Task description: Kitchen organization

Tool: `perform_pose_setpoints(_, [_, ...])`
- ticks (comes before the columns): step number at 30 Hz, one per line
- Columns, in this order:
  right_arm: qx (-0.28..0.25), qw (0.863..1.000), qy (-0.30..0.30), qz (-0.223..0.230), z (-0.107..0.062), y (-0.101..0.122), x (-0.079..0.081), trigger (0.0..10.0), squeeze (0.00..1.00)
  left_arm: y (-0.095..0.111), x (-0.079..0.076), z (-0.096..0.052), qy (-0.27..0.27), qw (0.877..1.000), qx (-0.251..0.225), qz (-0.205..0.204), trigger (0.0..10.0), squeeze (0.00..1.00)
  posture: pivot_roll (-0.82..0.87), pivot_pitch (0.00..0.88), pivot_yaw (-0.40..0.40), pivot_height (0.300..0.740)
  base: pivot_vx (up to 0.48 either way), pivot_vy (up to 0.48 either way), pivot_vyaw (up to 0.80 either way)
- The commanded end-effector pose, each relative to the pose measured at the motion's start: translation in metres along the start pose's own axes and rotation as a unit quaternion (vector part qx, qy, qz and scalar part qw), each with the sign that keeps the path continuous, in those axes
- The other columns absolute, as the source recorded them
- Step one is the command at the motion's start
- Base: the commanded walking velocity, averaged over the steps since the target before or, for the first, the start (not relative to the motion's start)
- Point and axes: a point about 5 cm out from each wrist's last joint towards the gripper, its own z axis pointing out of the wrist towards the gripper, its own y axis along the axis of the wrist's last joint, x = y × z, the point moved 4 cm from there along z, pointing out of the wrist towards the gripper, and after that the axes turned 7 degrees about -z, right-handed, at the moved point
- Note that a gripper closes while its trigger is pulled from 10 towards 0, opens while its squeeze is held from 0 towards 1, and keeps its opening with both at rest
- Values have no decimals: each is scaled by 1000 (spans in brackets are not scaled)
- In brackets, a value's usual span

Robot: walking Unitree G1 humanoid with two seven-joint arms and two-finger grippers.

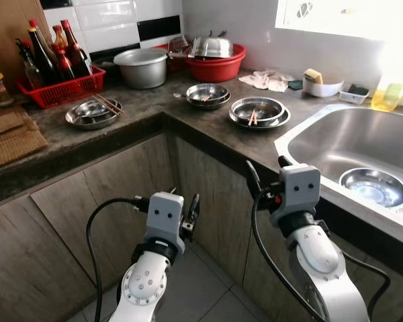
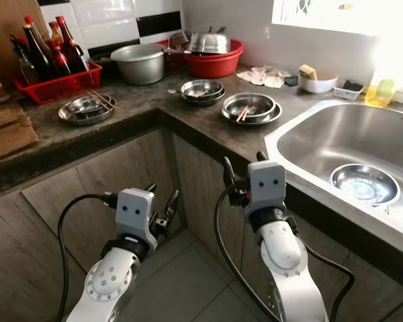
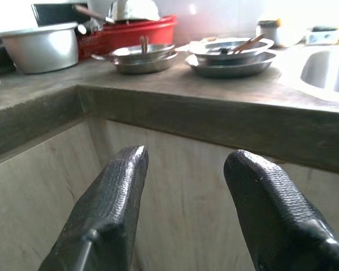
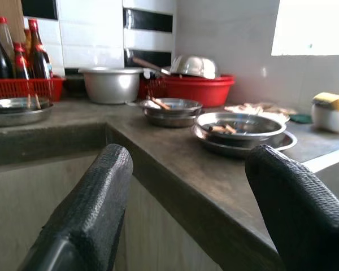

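Both grippers, left [image 3: 183, 164] and right [image 4: 192, 169], hang wide open and empty just in front of the counter [image 1: 208, 127], left of the sink [image 1: 336, 144].

1. Left arm [image 1: 144, 278]: white casing, rounded joint with small screw holes, boxy wrist block.
2. Right arm [image 1: 319, 258]: same white shell.
3. Black cables loop beside each arm.
4. Fingers [image 3: 110, 209]: black, textured, rounded tips.

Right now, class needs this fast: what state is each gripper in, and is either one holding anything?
Left gripper: jaws open, holding nothing, about level with the counter edge.
Right gripper: jaws open, holding nothing, higher than the counter edge.
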Motion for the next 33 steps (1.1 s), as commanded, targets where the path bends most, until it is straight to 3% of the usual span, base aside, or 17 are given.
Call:
perform_pose_setpoints(1, [-3, 1000, -1, -1, 0, 1, -1, 10000, 0, 1, -2, 0, -5, 1000, -3, -1, 10000, 0, 42, 14, 8, 740, 364, 0, 0])
perform_pose_setpoints(17, [-14, 1000, -7, -6, 7, 4, -4, 10000, 0, 2, -3, 0, -7, 1000, -6, -4, 10000, 0, 42, 19, 10, 740, 361, 0, 0])
perform_pose_setpoints(22, [-24, 1000, -7, -15, 14, 9, -5, 10000, 0, 1, -3, 0, -4, 1000, -4, -12, 10000, 0, 42, 22, 10, 740, 0, 0, 0])
perform_pose_setpoints(23, [-27, 999, -6, -15, 16, 10, -5, 10000, 216, 1, -3, 0, -4, 1000, -3, -12, 10000, 0, 44, 23, 9, 740, 0, 0, 0])
perform_pose_setpoints(24, [-30, 999, -3, -14, 17, 11, -4, 10000, 1000, 0, -3, 0, -4, 1000, -2, -12, 10000, 0, 44, 23, 9, 740, 0, 0, 0])
perform_pose_setpoints(32, [-58, 997, 30, -26, 28, 20, 9, 10000, 1000, -4, -4, -5, -10, 1000, 0, 0, 10000, 0, 50, 29, 4, 740, 0, 0, 0])
perform_pose_setpoints(33, [-61, 997, 35, -28, 31, 20, 11, 10000, 0, -4, -5, -6, -9, 1000, 1, -4, 10000, 0, 50, 29, 3, 740, 0, 0, 0])
